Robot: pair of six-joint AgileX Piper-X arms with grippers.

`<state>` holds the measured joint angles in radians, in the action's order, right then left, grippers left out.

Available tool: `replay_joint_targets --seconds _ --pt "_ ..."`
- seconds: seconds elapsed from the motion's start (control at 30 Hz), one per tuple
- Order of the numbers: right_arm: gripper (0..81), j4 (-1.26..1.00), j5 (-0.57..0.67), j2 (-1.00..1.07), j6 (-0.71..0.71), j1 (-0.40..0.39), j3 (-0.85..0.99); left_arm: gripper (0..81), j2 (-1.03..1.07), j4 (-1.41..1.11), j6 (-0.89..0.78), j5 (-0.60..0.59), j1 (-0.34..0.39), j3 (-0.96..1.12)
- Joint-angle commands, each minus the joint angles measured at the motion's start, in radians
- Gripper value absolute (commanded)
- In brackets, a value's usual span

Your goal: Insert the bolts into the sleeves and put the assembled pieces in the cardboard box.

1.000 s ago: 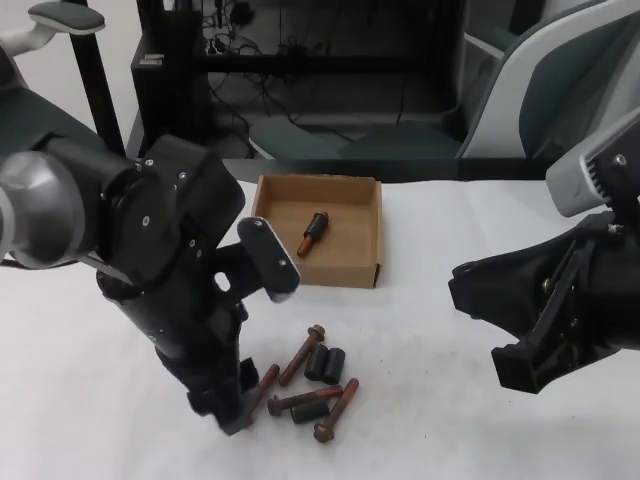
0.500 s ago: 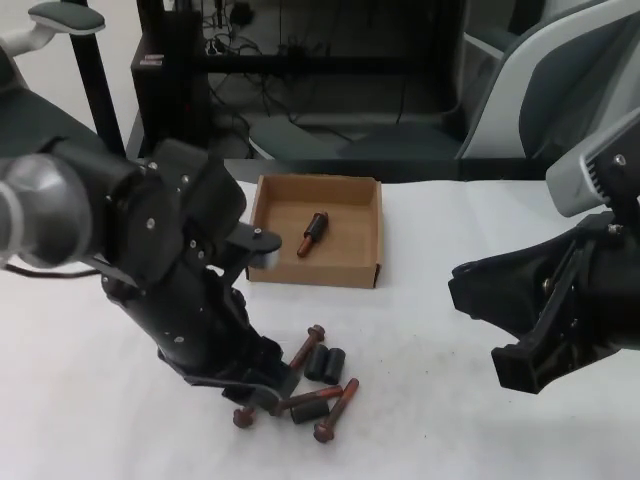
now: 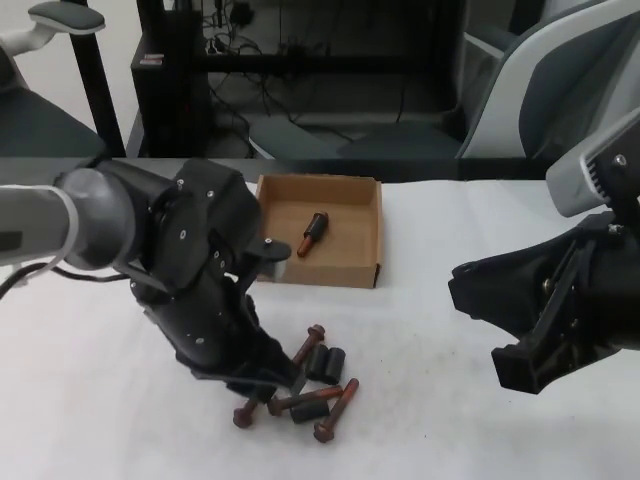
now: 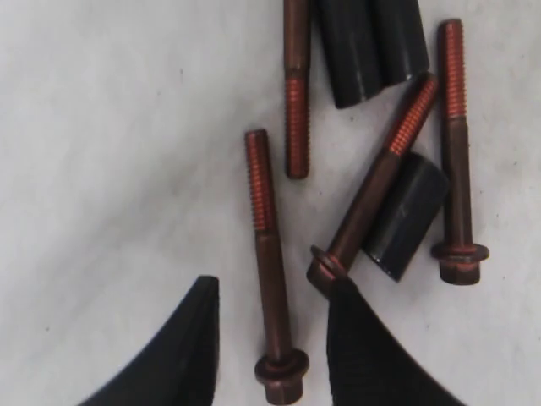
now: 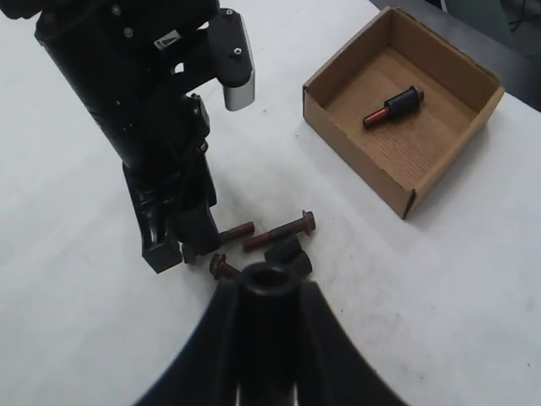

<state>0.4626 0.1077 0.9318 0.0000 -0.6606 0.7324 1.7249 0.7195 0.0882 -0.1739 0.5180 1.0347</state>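
My left tool (image 4: 270,313) stands low over the white surface (image 3: 80,420), fingers apart, straddling one copper-coloured bolt (image 4: 269,245) with a threaded tip and a flanged head. Just beside it lie three more bolts (image 4: 456,144) and three smooth black cylindrical sleeves (image 4: 404,218). The cardboard box (image 3: 378,240) holds one assembled piece (image 3: 314,232). My right tool (image 5: 269,292) is clamped on a black sleeve (image 5: 269,275).

light: bright, diffuse, from above | shadows: faint, soft-edged, close beside bolts (image 4: 269,254)
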Motion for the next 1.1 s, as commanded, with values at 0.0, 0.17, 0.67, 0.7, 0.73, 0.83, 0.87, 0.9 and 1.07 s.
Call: replay_joint_targets --seconds 0.0,0.17,0.67,0.7,0.73,0.83,0.87,0.9,1.07 --pt "0.4 -0.003 0.011 -0.01 -0.006 0.004 0.004 41.9 -0.004 -0.016 0.022 0.015 0.004 0.009" --pt "0.4 -0.003 0.011 -0.01 -0.006 0.004 0.004 41.9 -0.004 -0.009 0.056 0.007 0.004 0.009" --pt "0.4 -0.003 0.011 -0.01 -0.006 0.004 0.004 41.9 0.082 0.003 0.077 0.01 0.004 0.011" --pt "0.4 -0.003 0.011 -0.01 -0.006 0.004 0.004 41.9 0.087 0.003 0.077 0.01 0.004 0.011" --pt "0.4 -0.003 0.011 -0.01 -0.006 0.004 0.004 41.9 0.095 0.001 0.077 0.01 0.004 0.011" --pt "0.4 -0.003 0.011 -0.01 -0.01 0.004 0.004 41.9 0.108 0.001 0.077 -0.013 0.004 0.011" --pt "0.4 -0.003 0.011 -0.01 -0.014 0.004 0.004 41.9 0.109 0.003 0.077 -0.016 0.004 0.011" --pt "0.4 -0.003 0.011 -0.01 -0.027 0.004 0.004 41.9 0.108 0.003 0.077 -0.013 0.004 0.011" --pt "0.4 -0.003 0.011 -0.01 -0.037 0.004 0.004 41.3 0.108 0.003 0.077 -0.014 0.004 0.011"
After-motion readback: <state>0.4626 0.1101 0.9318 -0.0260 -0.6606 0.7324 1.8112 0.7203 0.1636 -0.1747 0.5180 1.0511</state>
